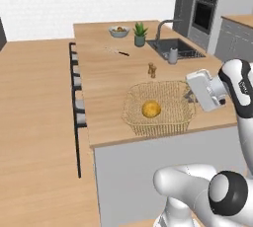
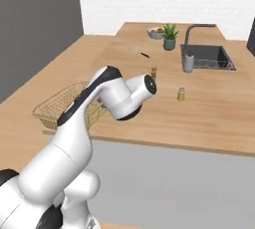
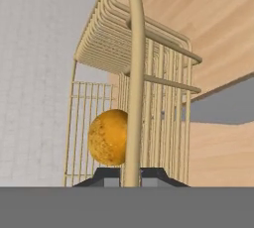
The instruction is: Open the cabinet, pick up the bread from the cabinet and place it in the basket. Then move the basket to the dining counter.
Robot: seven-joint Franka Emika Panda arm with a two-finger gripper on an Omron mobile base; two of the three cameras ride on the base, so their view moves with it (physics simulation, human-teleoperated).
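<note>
The tan wire-mesh basket [image 1: 158, 108] is held up over the dining counter [image 1: 108, 75] close to its near edge. The round golden-brown bread [image 1: 151, 109] lies inside it. My gripper [image 1: 190, 95] is at the basket's right rim. In the hand view the two dark tips of the gripper [image 3: 130, 175] are shut on the rounded rim of the basket [image 3: 135, 73], with the bread [image 3: 108, 137] just beyond, behind the mesh. In the right base view my arm covers much of the basket [image 2: 57, 107]. Grey cabinetry with ovens is in view at the back.
Dark stools [image 1: 76, 90] line the counter's left edge. Behind the basket stand two small shakers [image 1: 151, 69], a grey canister [image 1: 173, 55], the sink [image 1: 175, 47] with faucet, a potted plant [image 1: 140, 33] and a fruit bowl [image 1: 119, 31]. A yellow shaker [image 2: 181, 94] stands mid-counter.
</note>
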